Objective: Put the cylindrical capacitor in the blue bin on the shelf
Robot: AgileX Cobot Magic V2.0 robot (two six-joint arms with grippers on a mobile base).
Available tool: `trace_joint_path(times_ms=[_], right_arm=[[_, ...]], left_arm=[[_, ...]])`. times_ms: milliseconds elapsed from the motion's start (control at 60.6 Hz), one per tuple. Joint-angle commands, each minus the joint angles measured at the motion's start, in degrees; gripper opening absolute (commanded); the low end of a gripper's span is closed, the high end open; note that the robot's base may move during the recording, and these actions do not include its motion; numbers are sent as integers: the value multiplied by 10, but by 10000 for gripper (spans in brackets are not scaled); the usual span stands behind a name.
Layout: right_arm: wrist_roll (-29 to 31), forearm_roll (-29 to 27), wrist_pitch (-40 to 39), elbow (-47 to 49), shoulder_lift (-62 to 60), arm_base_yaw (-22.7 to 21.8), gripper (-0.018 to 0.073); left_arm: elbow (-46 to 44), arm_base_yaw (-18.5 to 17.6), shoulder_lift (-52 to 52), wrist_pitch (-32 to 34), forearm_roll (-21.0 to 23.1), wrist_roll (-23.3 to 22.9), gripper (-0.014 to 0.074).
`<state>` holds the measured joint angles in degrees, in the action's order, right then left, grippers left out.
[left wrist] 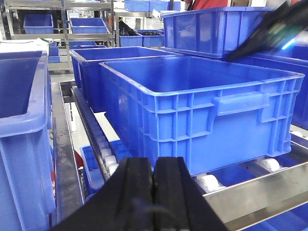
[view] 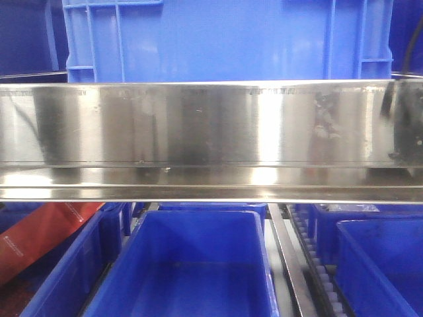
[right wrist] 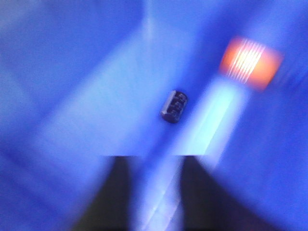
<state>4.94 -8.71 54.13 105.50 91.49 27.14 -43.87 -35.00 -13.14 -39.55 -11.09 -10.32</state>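
In the right wrist view the right gripper (right wrist: 150, 192) is seen from behind as two dark fingers (right wrist: 108, 197) rising from the lower edge, set apart with a clear strip of blue between them; nothing is held between them. The whole view is heavily blurred. Just beyond the fingertips, and apart from them, the cylindrical capacitor (right wrist: 174, 106) is seen as a small dark stub against the blue floor of a bin (right wrist: 86, 110). Its long axis is tilted, running from lower left to upper right in the picture; which end is the metallic one cannot be told through the blur. Whether it rests on the floor or is just above it cannot be told either. An orange-red patch with pale stripes (right wrist: 250, 61) is seen further off at the upper right.

In the left wrist view the left gripper (left wrist: 153, 192) is seen with its two black pads pressed together, only a thin seam between them, and nothing held. Ahead of it a large blue bin (left wrist: 207, 110) stands on the white rollers (left wrist: 210, 182) of the shelf (left wrist: 255, 190), with further blue bins behind and beside it. A dark arm (left wrist: 269, 29) reaches in from the upper right corner, over the bins.

In the front view the broad steel rail (view: 211, 132) fills the middle, with blue bins above and below.
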Motion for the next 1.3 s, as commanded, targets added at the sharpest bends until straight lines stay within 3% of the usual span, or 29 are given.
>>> trace_joint_path(times_ms=[0, 281, 644, 825, 1106, 1288], right_arm=[[-1, 11, -11, -14, -54, 1, -156], [-1, 50, -70, -166, -221, 1, -162], [-1, 53, -272, -497, -462, 1, -162], [-1, 53, -305, -632, -571, 1, -162], [-1, 53, -353, -756, -702, 1, -162], [-1, 53, -370, -778, -730, 1, -162]], left_arm=[[0, 0, 2, 15, -2, -4, -111], [0, 0, 2, 15, -33, -4, -111], [0, 0, 2, 15, -35, -4, -111], [0, 0, 2, 15, -37, -4, -111], [0, 0, 2, 15, -37, -4, -111], [0, 0, 2, 15, -37, -4, -111]])
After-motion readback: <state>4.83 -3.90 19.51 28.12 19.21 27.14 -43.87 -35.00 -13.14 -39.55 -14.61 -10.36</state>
